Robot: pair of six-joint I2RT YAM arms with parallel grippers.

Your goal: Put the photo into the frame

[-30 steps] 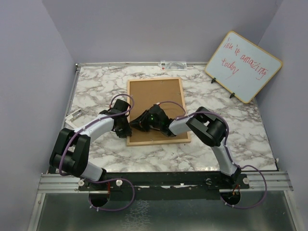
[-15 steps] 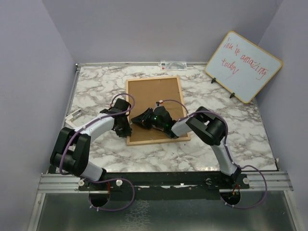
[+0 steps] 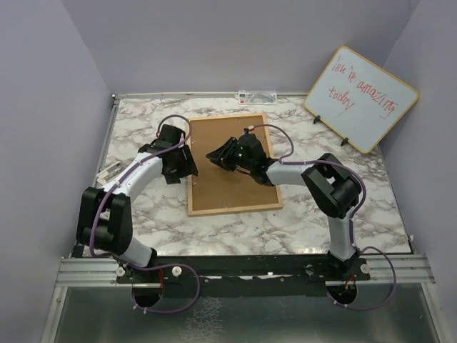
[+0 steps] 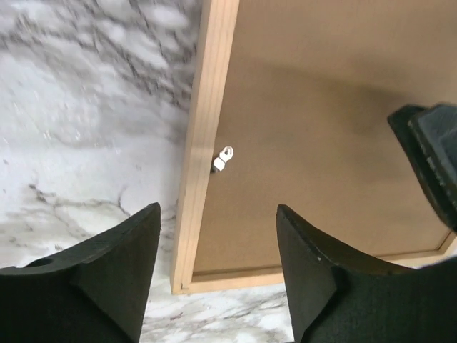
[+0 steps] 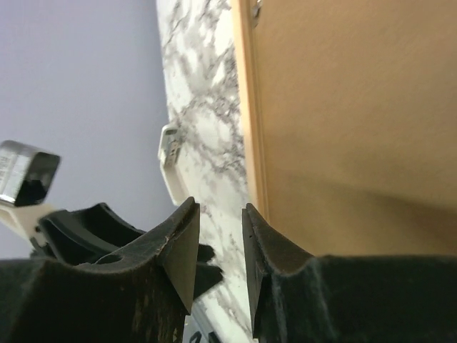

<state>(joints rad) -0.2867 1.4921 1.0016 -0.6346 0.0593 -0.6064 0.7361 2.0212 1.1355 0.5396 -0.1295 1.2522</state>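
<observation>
The frame (image 3: 235,209) lies face down on the marble table, its brown backing board (image 3: 232,187) filling it. The photo is hidden. My left gripper (image 3: 187,166) hovers open over the frame's left rail (image 4: 203,143), near a small metal tab (image 4: 223,158); nothing is between its fingers (image 4: 218,221). My right gripper (image 3: 216,156) hangs over the upper left part of the backing, its jaws a narrow gap apart and empty (image 5: 220,214). Beside its fingers run the wooden rail (image 5: 250,114) and the backing (image 5: 357,107).
A wood-edged whiteboard (image 3: 360,98) with red writing leans at the back right. A small white object (image 3: 108,171) lies at the table's left edge, and a label strip (image 3: 255,95) at the back edge. Grey walls close in left, right and behind.
Both grippers have moved away from the near edge, up along the frame's left side. The left gripper's jaws have opened wide; the right gripper's have parted a little.
</observation>
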